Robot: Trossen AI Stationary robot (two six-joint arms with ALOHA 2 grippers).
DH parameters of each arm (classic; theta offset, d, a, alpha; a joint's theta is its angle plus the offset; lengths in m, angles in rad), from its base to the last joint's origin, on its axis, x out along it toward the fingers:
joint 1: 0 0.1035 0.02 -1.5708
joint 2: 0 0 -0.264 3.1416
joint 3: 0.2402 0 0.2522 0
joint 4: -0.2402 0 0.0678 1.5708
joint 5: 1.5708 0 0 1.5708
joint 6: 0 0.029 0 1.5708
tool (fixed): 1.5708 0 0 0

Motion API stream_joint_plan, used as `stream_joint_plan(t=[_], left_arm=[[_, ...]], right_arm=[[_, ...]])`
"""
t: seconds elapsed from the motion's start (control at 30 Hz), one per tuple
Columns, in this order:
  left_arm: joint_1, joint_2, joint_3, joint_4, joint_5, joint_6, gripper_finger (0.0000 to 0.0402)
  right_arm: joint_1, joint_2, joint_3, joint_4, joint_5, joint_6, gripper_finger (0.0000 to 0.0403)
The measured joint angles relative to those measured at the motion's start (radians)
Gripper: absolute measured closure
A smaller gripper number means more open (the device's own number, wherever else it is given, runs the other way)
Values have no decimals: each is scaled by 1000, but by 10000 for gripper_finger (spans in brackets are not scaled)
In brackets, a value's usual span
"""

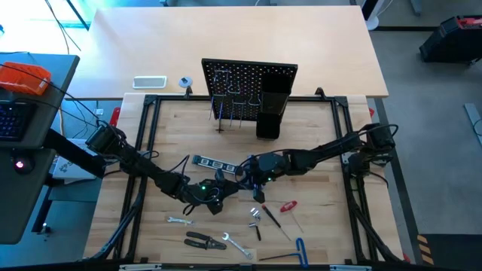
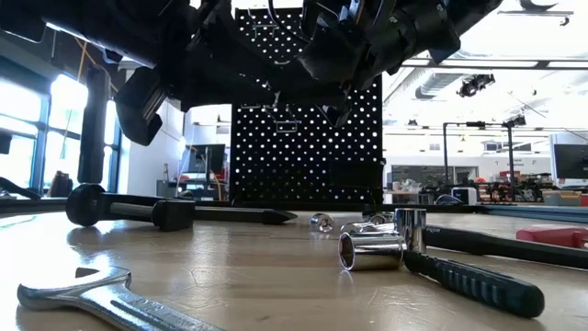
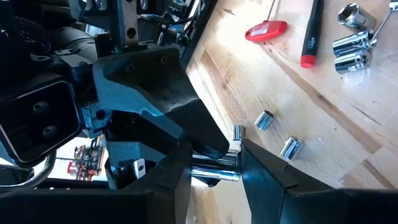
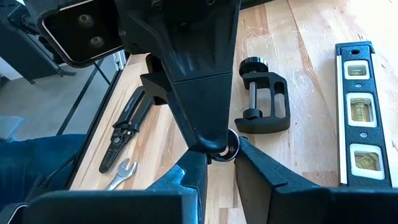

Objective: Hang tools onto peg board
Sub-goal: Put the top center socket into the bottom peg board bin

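The left gripper (image 3: pixel 214 165) reaches in from the left frame rail to the middle of the wooden table, its fingers pinching a short chrome cylinder (image 3: pixel 214 171) that looks like a socket piece. The right gripper (image 4: pixel 221 155) meets it there, fingers pressed on the same piece. With both holding, I'd worry that either arm pulling away early twists it loose. It would then drop among the black C-clamp (image 4: pixel 264 102) and long dark level (image 4: pixel 360 118) just beside them. The small loose sockets (image 3: pixel 264 119) lie near too. The upright black perforated peg board (image 1: pixel 248 75) stands well apart at the far edge, its hooks crowded beside a black box holder (image 1: pixel 269 113). The open wood towards it gives room, while the right side has a red-handled screwdriver (image 1: pixel 288 205).
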Motion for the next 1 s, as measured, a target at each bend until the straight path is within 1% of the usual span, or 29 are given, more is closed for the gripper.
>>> stream_joint_plan(t=[0.1,0.3,0.43,0.53,0.67,0.8,1.0], left_arm=[[0,0,1,5,-5,0,294],[1,1,4,15,-42,0,295],[1,1,4,26,-60,0,295],[1,1,4,47,-79,7,296],[1,1,3,93,-94,34,296],[4,1,3,162,-113,82,296],[32,1,2,284,-126,129,296]], right_arm=[[0,0,0,1,0,0,322],[1,0,1,3,-5,4,260],[3,-2,1,-12,-4,11,234],[7,-25,1,-49,20,11,228],[17,-81,1,-110,76,-23,227],[29,-167,1,-160,142,-64,226],[44,-308,-5,-292,270,-125,226]])
